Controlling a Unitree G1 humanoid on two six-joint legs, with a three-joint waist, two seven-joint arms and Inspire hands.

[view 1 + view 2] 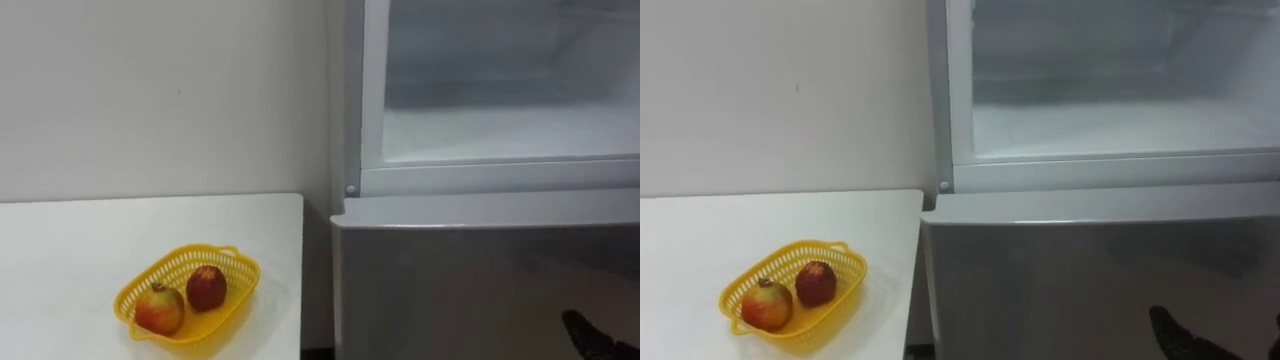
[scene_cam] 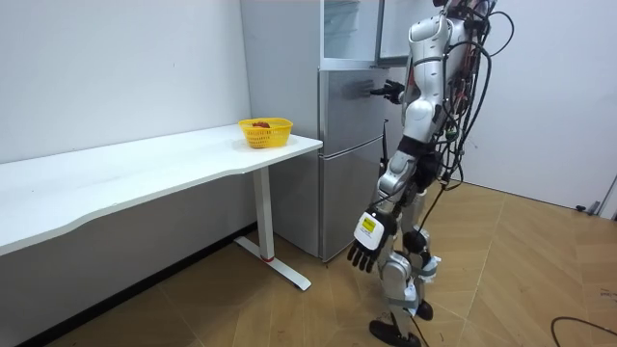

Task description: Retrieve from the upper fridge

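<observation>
Left robot hand (image 2: 366, 243): hangs at my side, fingers relaxed, holding nothing.
Desk (image 1: 80, 230), 8 o'clock: yellow basket (image 1: 240, 264), two apples (image 1: 206, 287) side by side inside.
Upper fridge (image 1: 500, 130), 1 o'clock: standing open.
Right robot hand (image 1: 592, 336), 5 o'clock, before the lower fridge door (image 1: 450, 290): finger spread, I cannot tell.

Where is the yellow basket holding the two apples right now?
The yellow basket sits at the eye views' lower left, on the white table near its right edge. It is just left of the fridge.
</observation>
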